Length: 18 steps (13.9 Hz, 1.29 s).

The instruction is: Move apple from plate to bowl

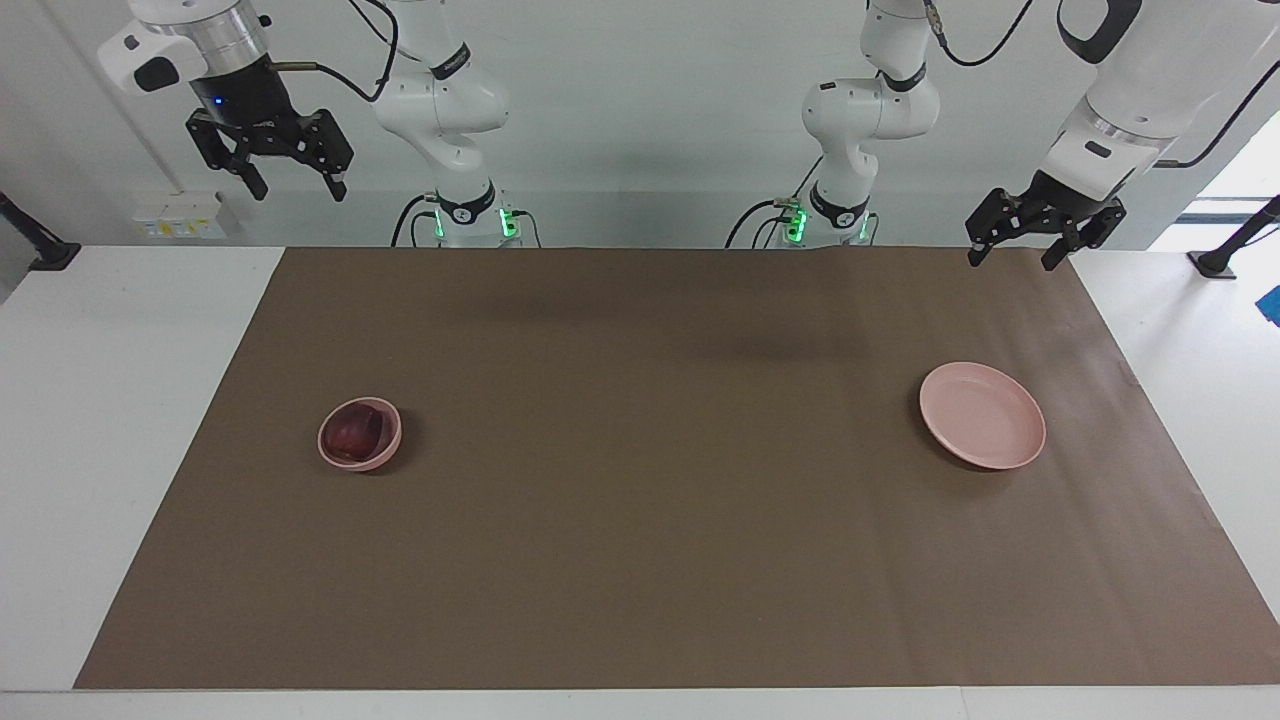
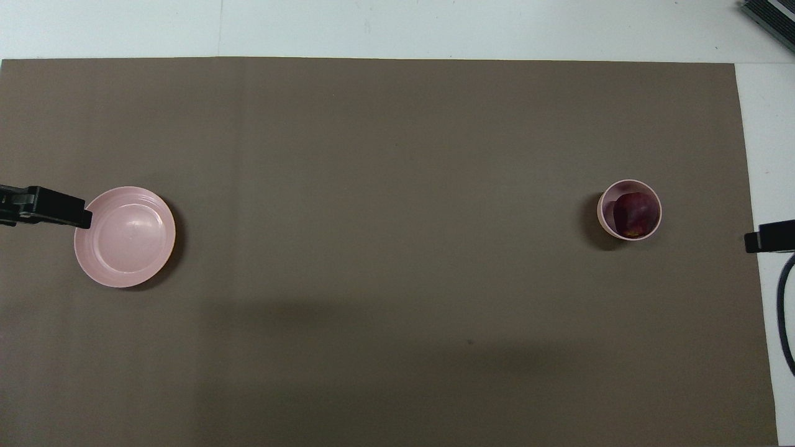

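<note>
Even, bright overhead lighting. Soft broad shadows lie on the brown mat [image 1: 640, 560]; the bowl [image 2: 629, 210] casts a small dark shadow. Both views sharp, without glare.

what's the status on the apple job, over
Left gripper and right gripper both open, empty, raised at the robots' end. Apple sits in the bowl; plate bare. Nothing in the way.

Dark red apple [image 1: 356, 432], pink bowl [image 1: 392, 447], pink plate [image 1: 982, 414], brown mat [image 1: 640, 480].
</note>
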Available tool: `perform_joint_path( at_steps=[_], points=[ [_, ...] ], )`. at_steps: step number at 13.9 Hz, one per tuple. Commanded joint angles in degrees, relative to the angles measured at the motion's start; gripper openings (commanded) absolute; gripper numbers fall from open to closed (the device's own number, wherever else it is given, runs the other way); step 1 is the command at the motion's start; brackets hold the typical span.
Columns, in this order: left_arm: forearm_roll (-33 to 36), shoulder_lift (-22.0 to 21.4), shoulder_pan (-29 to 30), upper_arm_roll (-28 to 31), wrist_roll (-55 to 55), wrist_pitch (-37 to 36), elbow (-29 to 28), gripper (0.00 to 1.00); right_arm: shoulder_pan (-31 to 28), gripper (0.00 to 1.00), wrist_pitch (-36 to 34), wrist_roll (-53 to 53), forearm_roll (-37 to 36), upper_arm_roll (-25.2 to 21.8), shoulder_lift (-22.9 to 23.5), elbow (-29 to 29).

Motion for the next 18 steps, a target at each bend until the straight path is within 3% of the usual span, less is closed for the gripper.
perform_joint_path(
  at_steps=[1,18],
  points=[
    [0.5,-0.6,-0.5,0.6,0.6,0.2,-0.4,1.00,0.0,1.00,1.5,-1.5,-0.9,0.3,-1.1,-1.8],
    [0.5,-0.7,-0.5,0.6,0.6,0.2,-0.4,1.00,0.0,1.00,0.7,-1.8,-1.5,0.7,-0.8,-1.6]
  ],
)
